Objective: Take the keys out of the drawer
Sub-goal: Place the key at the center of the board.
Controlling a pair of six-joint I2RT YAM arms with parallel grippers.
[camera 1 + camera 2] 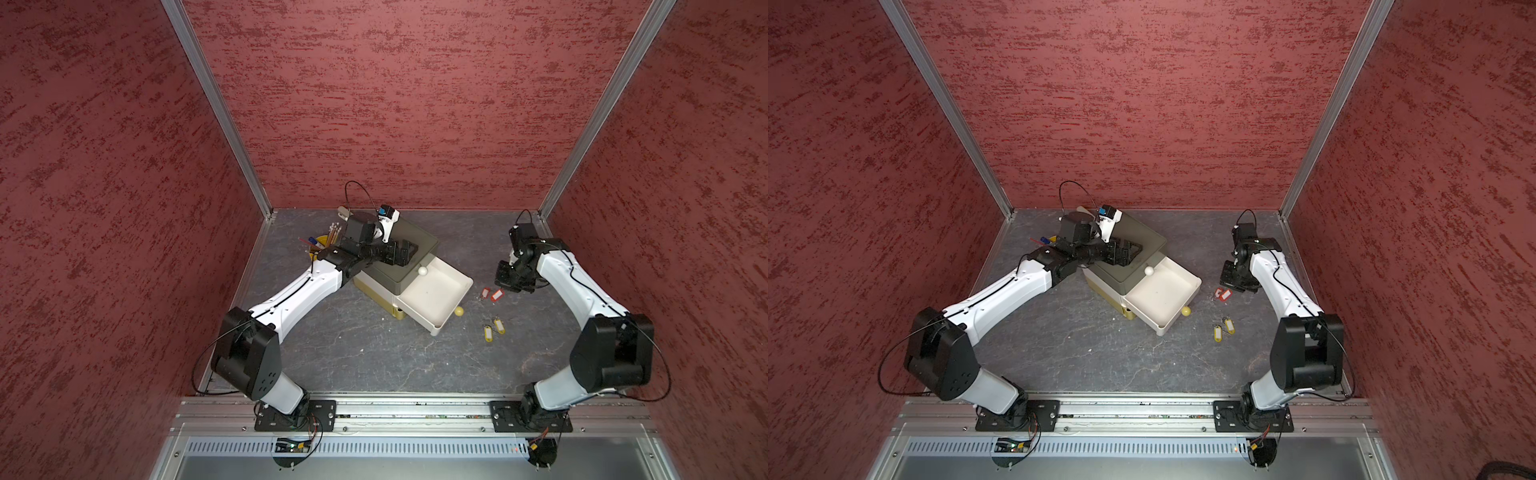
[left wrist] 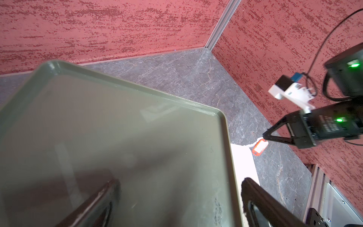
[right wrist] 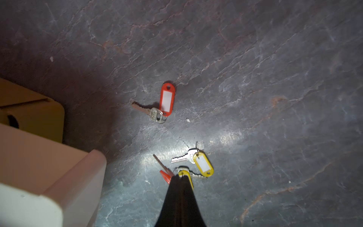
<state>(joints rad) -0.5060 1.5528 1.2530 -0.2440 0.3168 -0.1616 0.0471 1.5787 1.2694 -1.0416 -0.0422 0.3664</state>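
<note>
Veined grey tabletop [image 1: 353, 353], oblong plastic-tagged keys [image 3: 167, 100]

- Table [image 1: 353, 353], centre: drawer unit [image 1: 405, 276], set askew.
- Drawer [image 1: 434, 291]: pulled out of the unit toward the right front.
- Pencil holder [image 1: 321, 241]: on the table, behind and left of the unit, just beside it.
- Far pair of keys [image 1: 497, 295]: right of the drawer's far corner, one flat on the table, the other unclear.
- Near pair of keys [image 1: 488, 333]: on the table, in front of the far pair.
</note>
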